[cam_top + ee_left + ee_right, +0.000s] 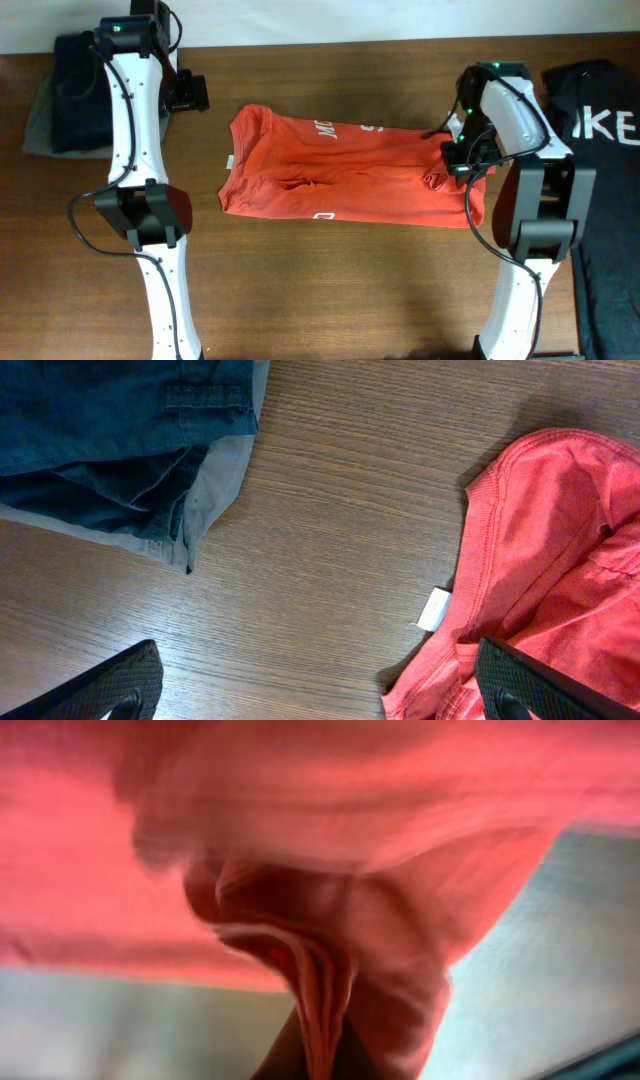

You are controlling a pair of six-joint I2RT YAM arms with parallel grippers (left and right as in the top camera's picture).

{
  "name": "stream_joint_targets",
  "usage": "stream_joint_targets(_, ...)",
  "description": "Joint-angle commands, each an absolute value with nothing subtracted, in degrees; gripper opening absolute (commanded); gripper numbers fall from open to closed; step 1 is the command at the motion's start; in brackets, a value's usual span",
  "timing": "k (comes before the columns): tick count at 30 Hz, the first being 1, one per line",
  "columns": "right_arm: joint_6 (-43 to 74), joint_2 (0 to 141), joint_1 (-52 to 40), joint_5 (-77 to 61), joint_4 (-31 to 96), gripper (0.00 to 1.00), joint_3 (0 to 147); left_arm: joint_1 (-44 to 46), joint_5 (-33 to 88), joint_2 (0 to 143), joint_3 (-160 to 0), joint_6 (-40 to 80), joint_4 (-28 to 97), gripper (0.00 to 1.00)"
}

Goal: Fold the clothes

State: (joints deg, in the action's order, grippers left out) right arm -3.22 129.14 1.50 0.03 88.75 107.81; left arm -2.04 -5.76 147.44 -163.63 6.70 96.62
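Observation:
The clothes are one orange-red T-shirt (340, 175), lying folded lengthwise across the middle of the wooden table (330, 290), with bits of white lettering along its edges. My right gripper (455, 165) is shut on the shirt's right end. In the right wrist view, bunched red fabric (320, 980) is pinched between the fingertips. My left gripper (188, 92) is open above bare wood just beyond the shirt's upper left corner. Its dark fingers (120, 685) stand wide apart. The shirt's collar end (560, 550) and a white label (434, 608) lie by the right finger.
A dark blue and grey garment (60, 95) lies at the back left, also seen as dark cloth (100, 440) in the left wrist view. A black garment with white lettering (605, 120) covers the table's right side.

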Motion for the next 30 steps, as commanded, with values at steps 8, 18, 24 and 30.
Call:
stream_joint_targets(8,-0.45,127.55,-7.46,-4.19,96.4,0.5,107.68,-1.98,-5.32,146.45,-164.18,6.39,95.68,0.99)
stream_joint_targets(18,1.63,127.52,-8.75,-2.87,94.17,0.93,108.27,-1.98,-5.32,146.45,-164.18,6.39,96.31,0.99)
stream_joint_targets(24,6.33,126.98,-0.43,-0.73,94.21,0.93,114.63,-1.98,-5.32,146.45,-164.18,6.39,96.33,0.99)
stream_joint_targets(30,6.28,127.11,11.75,-1.63,92.64,0.99,116.31,-2.04,-5.32,146.45,-164.18,6.39,96.31,0.99)
